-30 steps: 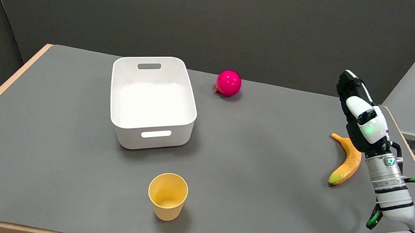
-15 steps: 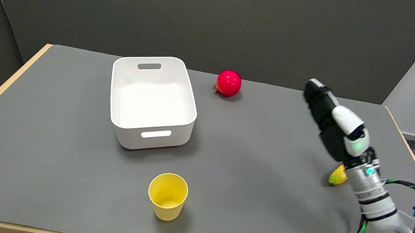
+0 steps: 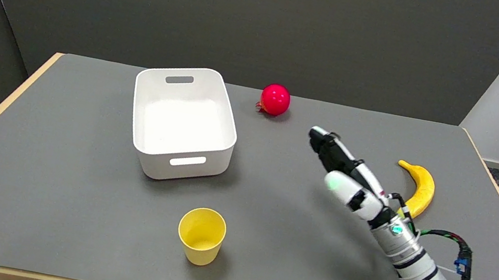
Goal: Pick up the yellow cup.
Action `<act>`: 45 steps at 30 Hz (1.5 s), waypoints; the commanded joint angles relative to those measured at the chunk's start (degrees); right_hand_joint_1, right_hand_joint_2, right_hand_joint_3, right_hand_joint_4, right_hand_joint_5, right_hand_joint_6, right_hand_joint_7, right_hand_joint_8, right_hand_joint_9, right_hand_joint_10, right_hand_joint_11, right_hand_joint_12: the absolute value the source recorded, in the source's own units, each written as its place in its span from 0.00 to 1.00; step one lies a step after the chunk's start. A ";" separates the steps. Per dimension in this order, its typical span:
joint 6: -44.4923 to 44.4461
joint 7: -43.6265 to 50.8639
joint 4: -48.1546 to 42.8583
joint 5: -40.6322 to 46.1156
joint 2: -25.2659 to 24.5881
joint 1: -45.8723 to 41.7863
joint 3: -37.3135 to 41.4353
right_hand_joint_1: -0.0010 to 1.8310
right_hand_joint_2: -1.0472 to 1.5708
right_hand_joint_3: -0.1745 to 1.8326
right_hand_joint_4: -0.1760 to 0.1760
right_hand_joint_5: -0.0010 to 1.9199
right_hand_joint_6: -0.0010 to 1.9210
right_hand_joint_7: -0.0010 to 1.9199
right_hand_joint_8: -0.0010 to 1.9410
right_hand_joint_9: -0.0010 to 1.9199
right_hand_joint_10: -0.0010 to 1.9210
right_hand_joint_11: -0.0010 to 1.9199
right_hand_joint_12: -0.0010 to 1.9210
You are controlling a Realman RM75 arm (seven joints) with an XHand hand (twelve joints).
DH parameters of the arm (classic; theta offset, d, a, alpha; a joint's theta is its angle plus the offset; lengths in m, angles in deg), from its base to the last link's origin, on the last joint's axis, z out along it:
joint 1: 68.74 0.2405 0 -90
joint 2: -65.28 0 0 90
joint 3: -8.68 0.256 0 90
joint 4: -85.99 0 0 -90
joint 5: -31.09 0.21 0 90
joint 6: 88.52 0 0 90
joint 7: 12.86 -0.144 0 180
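Observation:
The yellow cup (image 3: 201, 235) stands upright and open-topped on the grey table (image 3: 44, 187), near the front edge, a little left of centre. My right hand (image 3: 343, 173) hovers above the table right of centre, well to the right of the cup and farther back. Its fingers stretch out toward the upper left and hold nothing. The white forearm runs from it down to the lower right corner.
A white bin (image 3: 183, 121) with handle slots sits behind the cup, left of centre. A red ball-like fruit (image 3: 275, 99) lies near the back edge. A banana (image 3: 419, 191) lies just right of my wrist. Cables loop off the forearm at the lower right.
My right hand has swung left and downward from the table's right side toward the centre, tilting from upright to nearly level. The banana shows again. The cup has not moved.

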 commanded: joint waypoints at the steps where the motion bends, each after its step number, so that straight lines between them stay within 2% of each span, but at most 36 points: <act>1: 8.19 40.21 -10.37 -2.38 -2.40 -0.84 -1.82 0.30 0.69 0.48 0.00 0.09 0.22 0.04 0.15 0.00 0.09 0.00 0.02; 3: 5.33 44.84 -10.92 -2.98 -2.40 -0.84 -1.30 0.31 0.69 0.49 0.00 0.12 0.25 0.09 0.16 0.00 0.22 0.00 0.09; 5: 2.91 47.03 -11.31 -2.98 -2.32 -0.84 -1.38 0.31 0.68 0.49 0.02 0.12 0.25 0.10 0.17 0.00 0.24 0.00 0.13; 7: 0.87 48.36 -11.67 -4.30 -2.15 -0.85 -1.59 0.31 0.67 0.50 0.10 0.13 0.26 0.14 0.18 0.02 0.28 0.00 0.22; 11: -0.22 50.57 -13.15 -7.23 -1.84 -0.92 -2.01 0.34 0.66 0.50 0.18 0.14 0.26 0.15 0.19 0.03 0.29 0.00 0.27; 18: -1.49 53.71 -17.05 -12.64 -1.27 -1.41 -2.49 0.37 0.66 0.51 0.21 0.14 0.26 0.16 0.19 0.03 0.29 0.00 0.27; 24: -7.54 59.76 -17.21 -18.26 -1.19 -1.74 -3.15 0.41 0.66 0.53 0.22 0.14 0.26 0.16 0.19 0.03 0.30 0.00 0.30; 28: -12.33 65.80 -17.14 -22.04 -0.37 -2.71 -3.62 0.47 0.66 0.54 0.31 0.15 0.26 0.15 0.18 0.03 0.29 0.00 0.29; 30: -13.29 68.15 -17.14 -22.80 0.38 -3.49 -3.69 0.51 0.66 0.55 0.40 0.16 0.29 0.15 0.17 0.03 0.28 0.00 0.29; 35: -13.71 69.57 -17.39 -22.81 1.43 -6.08 -3.27 0.53 0.66 0.56 0.51 0.16 0.31 0.15 0.17 0.03 0.27 0.00 0.30; 42: -11.39 69.57 -18.26 -25.43 0.87 -6.91 -2.89 0.54 0.67 0.56 0.54 0.16 0.30 0.14 0.16 0.03 0.26 0.00 0.29; 43: -12.26 69.05 -20.02 -24.93 0.48 -7.48 -3.79 0.54 0.67 0.57 0.54 0.16 0.31 0.14 0.16 0.03 0.26 0.00 0.29; 44: -17.31 66.37 -29.05 -21.98 -1.14 -10.41 -8.44 0.53 0.66 0.58 0.54 0.15 0.31 0.13 0.18 0.02 0.26 0.00 0.28; 45: -8.83 69.47 -18.26 -25.91 0.62 -6.91 -2.89 0.53 0.66 0.60 0.54 0.15 0.32 0.12 0.20 0.02 0.27 0.00 0.28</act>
